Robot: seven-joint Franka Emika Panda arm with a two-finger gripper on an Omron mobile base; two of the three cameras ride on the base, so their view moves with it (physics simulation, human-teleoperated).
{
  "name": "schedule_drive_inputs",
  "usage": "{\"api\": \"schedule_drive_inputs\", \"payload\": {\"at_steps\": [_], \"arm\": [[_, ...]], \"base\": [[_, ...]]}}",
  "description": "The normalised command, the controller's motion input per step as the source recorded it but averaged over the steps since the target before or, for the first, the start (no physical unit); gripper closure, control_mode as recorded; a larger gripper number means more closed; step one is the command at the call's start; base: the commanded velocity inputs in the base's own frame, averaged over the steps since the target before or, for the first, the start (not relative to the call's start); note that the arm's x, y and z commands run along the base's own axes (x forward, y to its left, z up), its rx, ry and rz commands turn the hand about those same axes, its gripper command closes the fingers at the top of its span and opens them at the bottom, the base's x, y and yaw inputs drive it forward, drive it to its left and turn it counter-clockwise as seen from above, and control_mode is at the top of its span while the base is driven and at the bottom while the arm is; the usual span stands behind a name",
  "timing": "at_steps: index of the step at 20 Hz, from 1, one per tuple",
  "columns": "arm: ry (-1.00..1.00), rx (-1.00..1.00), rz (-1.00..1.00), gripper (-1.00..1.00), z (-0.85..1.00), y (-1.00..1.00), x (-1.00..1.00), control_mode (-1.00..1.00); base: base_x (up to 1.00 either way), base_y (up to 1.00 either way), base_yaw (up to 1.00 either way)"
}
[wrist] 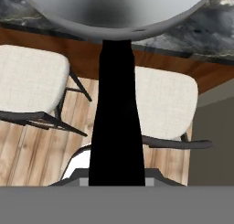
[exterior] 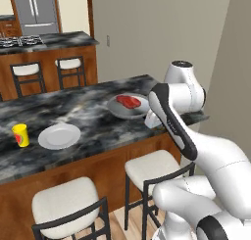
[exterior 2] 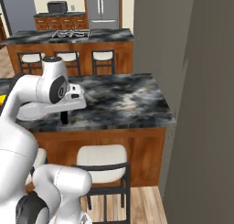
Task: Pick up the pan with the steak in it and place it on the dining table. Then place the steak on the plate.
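While the white arm reaches out over the near edge of the long dining table [exterior: 73, 116] with its dark marbled top and brown wood side, the small round grey metal pan [exterior: 123, 108] sits above that top near its right end, with the flat slab of raw red steak [exterior: 129, 101] lying inside it. From the left base view I cannot tell whether the pan's underside touches the marble or hangs just over it. The hand view looks along the pan's short black handle [wrist: 116, 127], which runs up the middle of the picture to the grey bowl at the top, so the gripper [wrist: 116, 179] is clamped shut on that handle. In the right base view the handle's dark end pokes down below the white hand.

To the left of the pan on the same top lies the flat round white-grey plate [exterior: 59, 135], well apart from it, and a small yellow cup [exterior: 20, 135] stands just beside the plate, further left. 2 white-cushioned stools with dark frames [exterior: 152, 171] stand under the table's near edge. Beyond the table, a second marbled counter carries a silver-grey stove [exterior: 19, 40].
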Motion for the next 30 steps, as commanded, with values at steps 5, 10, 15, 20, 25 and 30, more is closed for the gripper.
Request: {"api": "schedule_drive_inputs", "payload": {"at_steps": [5,10,15,20,25,30], "arm": [[0.01,0.00,0.00,1.00,0.00,0.00,0.03,-1.00],[0.00,0.00,0.00,1.00,-0.30,0.05,0.12,-1.00],[0.00,0.00,0.01,1.00,-0.42,0.17,0.30,-1.00],[-0.01,0.00,0.00,1.00,-0.36,0.18,0.53,-1.00],[-0.02,0.00,0.00,1.00,-0.26,0.11,0.67,-1.00],[-0.01,0.00,0.00,1.00,-0.31,0.13,0.51,-1.00]], "base": [[0.00,0.00,0.00],[0.00,0.00,0.00],[0.00,0.00,0.00],[0.00,0.00,0.00],[0.00,0.00,0.00],[0.00,0.00,0.00]]}}
